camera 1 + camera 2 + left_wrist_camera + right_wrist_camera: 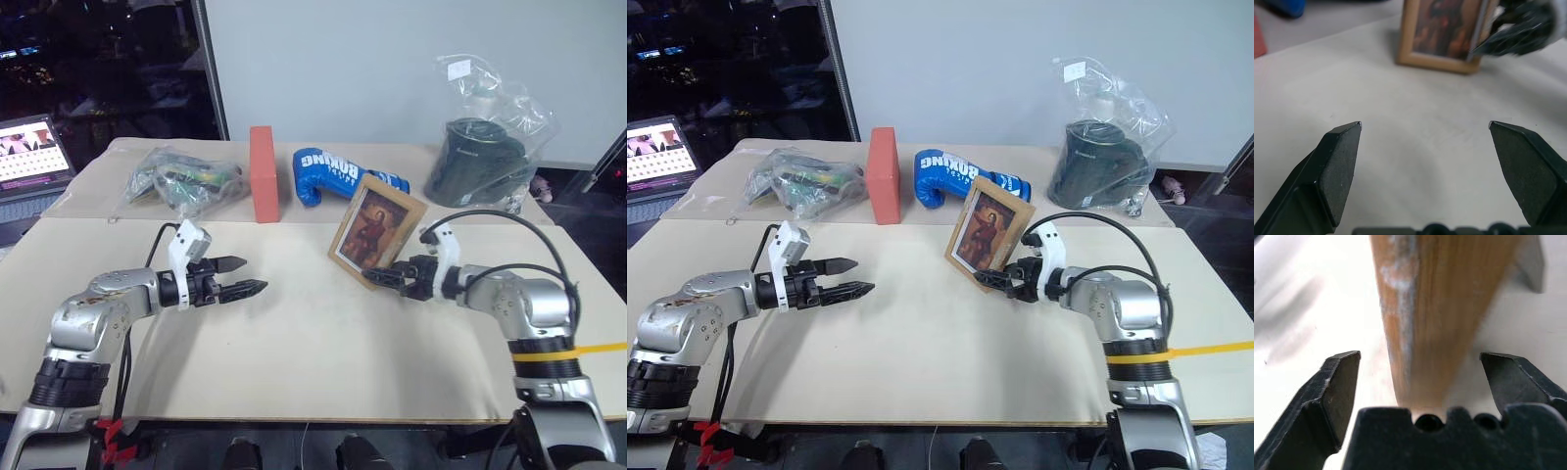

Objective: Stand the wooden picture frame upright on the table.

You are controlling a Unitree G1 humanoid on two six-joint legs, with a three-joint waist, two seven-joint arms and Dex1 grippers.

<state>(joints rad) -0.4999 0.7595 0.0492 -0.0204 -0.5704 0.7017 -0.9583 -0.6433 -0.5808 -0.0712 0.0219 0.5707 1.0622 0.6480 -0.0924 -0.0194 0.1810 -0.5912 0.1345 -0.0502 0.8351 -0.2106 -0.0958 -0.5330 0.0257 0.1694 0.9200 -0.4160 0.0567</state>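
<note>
Both my grippers, left gripper (253, 276) and right gripper (384, 278), gape empty; wooden picture frame (377, 228) stands on table (323, 362); I should withdraw straight, without nudging.

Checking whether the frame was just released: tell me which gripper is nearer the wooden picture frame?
Right. The right gripper sits at the wooden picture frame, jaws open on either side of its edge. The left gripper hovers open over the table, well off to the frame's left.

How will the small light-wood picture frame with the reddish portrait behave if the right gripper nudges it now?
The small light-wood picture frame looks stiff. It stands tall on a narrow bottom edge on the beige table, leaning back, so a nudge near its top would likely tip it. The open right gripper straddles its side edge, so brushing it seems possible.
</note>
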